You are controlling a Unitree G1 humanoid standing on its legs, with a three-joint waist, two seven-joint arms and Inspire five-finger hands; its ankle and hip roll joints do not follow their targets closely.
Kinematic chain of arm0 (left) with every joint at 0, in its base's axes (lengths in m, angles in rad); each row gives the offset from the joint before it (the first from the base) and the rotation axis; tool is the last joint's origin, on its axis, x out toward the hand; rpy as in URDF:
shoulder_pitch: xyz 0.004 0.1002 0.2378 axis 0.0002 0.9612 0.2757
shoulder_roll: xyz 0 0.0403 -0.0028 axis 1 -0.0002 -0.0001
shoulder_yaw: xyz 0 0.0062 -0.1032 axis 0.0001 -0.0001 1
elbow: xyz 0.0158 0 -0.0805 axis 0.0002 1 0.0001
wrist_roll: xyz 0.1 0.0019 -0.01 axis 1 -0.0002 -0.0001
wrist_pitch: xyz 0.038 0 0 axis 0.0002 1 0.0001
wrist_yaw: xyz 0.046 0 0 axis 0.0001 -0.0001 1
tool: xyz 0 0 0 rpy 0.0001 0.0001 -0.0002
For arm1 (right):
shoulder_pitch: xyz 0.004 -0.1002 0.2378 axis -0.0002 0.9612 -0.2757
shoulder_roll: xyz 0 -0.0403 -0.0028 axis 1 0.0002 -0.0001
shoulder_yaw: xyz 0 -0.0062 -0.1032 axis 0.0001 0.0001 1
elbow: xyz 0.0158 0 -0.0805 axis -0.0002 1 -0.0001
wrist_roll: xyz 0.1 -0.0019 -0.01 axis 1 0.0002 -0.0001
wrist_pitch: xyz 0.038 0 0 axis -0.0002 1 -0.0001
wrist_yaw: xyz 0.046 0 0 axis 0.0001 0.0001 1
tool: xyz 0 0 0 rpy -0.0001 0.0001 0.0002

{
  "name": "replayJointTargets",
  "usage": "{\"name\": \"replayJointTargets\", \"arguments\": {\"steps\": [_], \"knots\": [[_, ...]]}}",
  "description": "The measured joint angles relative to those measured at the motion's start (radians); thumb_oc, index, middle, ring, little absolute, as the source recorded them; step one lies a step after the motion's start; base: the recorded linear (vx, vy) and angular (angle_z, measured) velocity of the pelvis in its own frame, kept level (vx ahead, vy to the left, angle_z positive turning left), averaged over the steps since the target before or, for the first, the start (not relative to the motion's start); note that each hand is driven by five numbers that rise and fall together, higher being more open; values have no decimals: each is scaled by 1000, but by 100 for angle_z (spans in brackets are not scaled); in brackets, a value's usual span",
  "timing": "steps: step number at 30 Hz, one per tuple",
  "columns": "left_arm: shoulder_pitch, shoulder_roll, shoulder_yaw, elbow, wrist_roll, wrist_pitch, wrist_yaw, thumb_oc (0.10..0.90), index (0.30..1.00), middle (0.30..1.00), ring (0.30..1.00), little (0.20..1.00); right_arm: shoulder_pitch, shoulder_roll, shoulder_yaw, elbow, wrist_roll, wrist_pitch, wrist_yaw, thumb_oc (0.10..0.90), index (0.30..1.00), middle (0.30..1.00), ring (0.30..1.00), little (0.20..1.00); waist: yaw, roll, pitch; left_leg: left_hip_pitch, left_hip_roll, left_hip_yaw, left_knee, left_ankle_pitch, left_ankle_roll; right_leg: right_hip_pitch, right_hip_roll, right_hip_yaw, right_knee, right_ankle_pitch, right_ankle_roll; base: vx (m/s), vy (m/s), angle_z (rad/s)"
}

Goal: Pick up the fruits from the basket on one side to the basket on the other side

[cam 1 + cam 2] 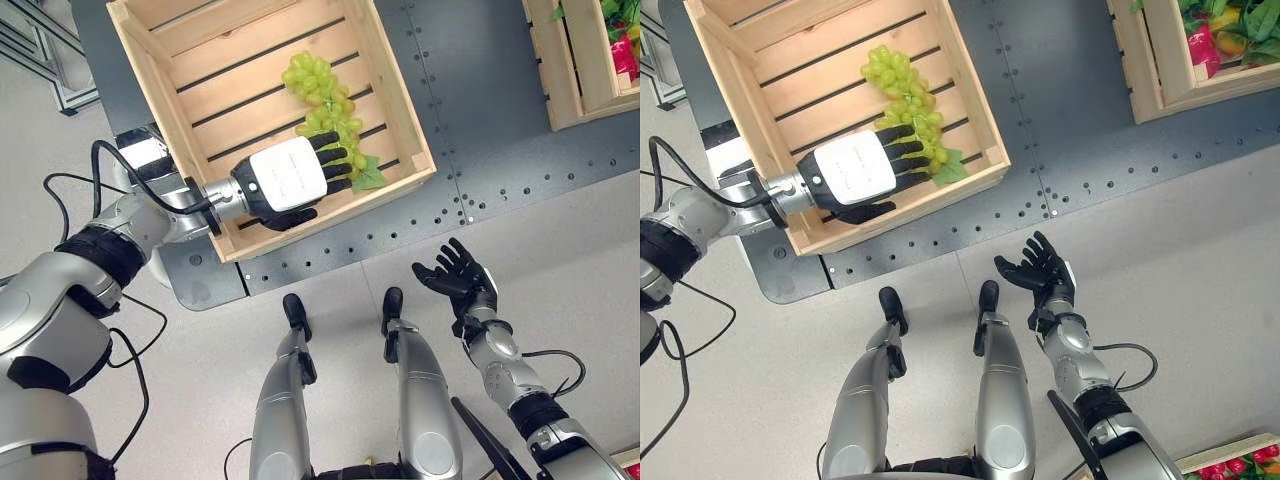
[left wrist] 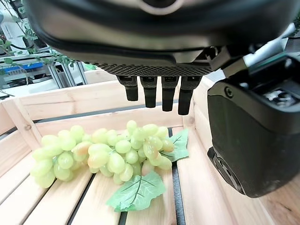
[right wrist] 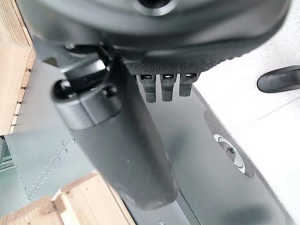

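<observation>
The green grapes [image 2: 103, 157] are lying on the slatted floor of the wooden basket [image 1: 390, 95] on the robot's left, near its front corner. The left hand [image 1: 290, 178] is hovering just above them, fingers [image 2: 151, 91] spread and holding nothing. The right hand [image 1: 1040, 272] is hanging over the floor, fingers relaxed, well apart from the second basket [image 1: 1160, 70] holding other fruit.

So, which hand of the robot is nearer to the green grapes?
Left. The left hand is open right over the grapes in the wooden crate; the right hand is open over the floor, outside the crate.
</observation>
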Motion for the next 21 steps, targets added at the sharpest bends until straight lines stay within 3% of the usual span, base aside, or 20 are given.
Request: {"name": "replayJointTargets", "arguments": {"steps": [10, 21], "knots": [[95, -26, 82, -40, -41, 0, 2, 800, 900, 900, 900, 900, 30, 15, -2, 1, 0, 0, 0, 800, 900, 900, 900, 900, 15, 0, 0, 2, -1, 0, -5, 0, 0, 0, 0, 0, -2, 0, 0, 0, 0, 0], [113, -20, 82, -85, -31, 9, 1, 800, 900, 900, 900, 900, 29, 15, -1, 0, 0, 0, 0, 800, 900, 900, 900, 900, 16, 0, 0, 2, -1, 0, -5, 1, -1, 0, 0, 0, -2, 0, 0, 16, 1, 0]]}}
